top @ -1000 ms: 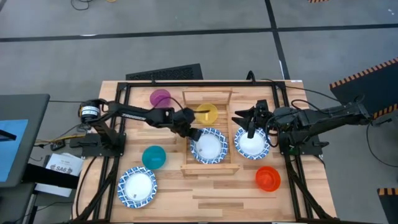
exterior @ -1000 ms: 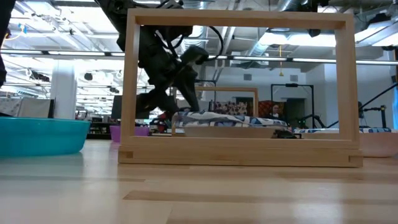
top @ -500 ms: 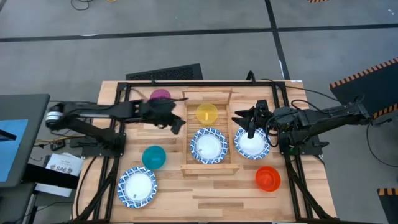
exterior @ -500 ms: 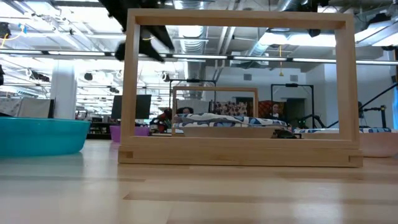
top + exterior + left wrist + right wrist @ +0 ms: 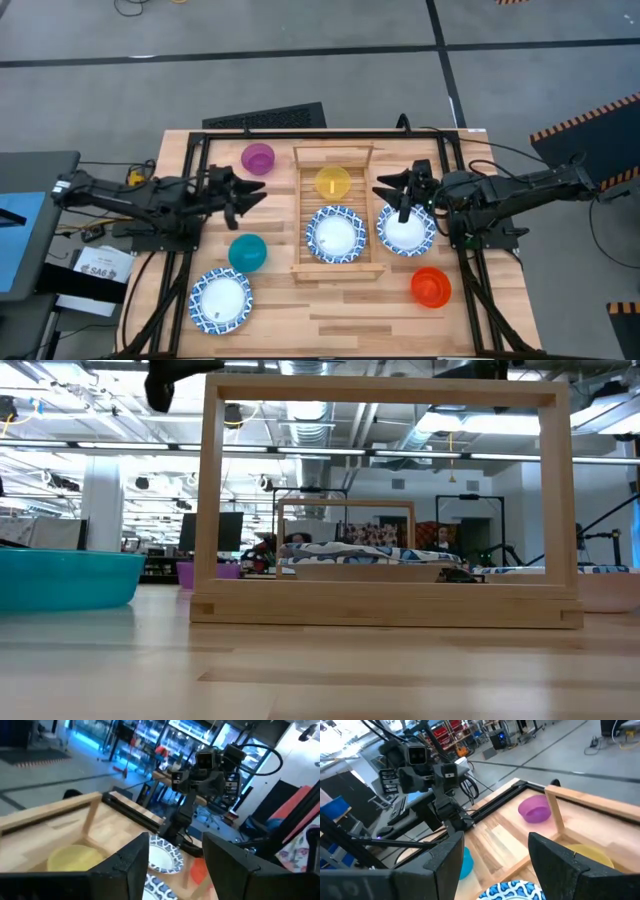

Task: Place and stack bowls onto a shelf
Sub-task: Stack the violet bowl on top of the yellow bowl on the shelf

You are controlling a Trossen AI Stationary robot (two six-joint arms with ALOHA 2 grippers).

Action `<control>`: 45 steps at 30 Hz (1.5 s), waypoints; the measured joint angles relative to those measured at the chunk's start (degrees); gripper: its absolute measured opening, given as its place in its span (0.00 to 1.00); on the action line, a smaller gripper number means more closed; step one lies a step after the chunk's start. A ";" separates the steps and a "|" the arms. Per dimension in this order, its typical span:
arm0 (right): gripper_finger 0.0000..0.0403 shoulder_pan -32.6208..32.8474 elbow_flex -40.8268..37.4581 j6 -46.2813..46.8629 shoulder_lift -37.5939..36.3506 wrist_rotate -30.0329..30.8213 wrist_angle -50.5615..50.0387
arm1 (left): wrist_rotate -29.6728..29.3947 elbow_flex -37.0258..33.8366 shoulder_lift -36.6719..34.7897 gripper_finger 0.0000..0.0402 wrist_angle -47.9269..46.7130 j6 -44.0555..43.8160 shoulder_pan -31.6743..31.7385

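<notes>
**Two bowls on the shelf, five still to go**

The shelf (image 5: pixel 336 262) sits in the middle of the table. Two bowls are on it already: the yellow bowl (image 5: pixel 333 183) at its far end and a white bowl (image 5: pixel 335 235) with a blue rim near its front end.

Five bowls wait off the shelf. The purple bowl (image 5: pixel 258 158), the teal bowl (image 5: pixel 247 252) and another white bowl (image 5: pixel 221 299) are on its left side. A third white bowl (image 5: pixel 405 229) and the orange-red bowl (image 5: pixel 431 286) are on its right side.

Nothing is stacked yet, so I think most of the job is left.

The left gripper (image 5: pixel 243 198) is left of the shelf, fingers spread, holding nothing. The right gripper (image 5: pixel 392 191) is just right of the shelf, over the third white bowl, fingers spread and empty too.
</notes>
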 joint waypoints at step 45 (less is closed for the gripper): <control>0.62 0.02 0.00 -2.82 0.02 -0.04 1.17 | 28.65 15.25 36.26 0.41 -43.74 29.72 47.78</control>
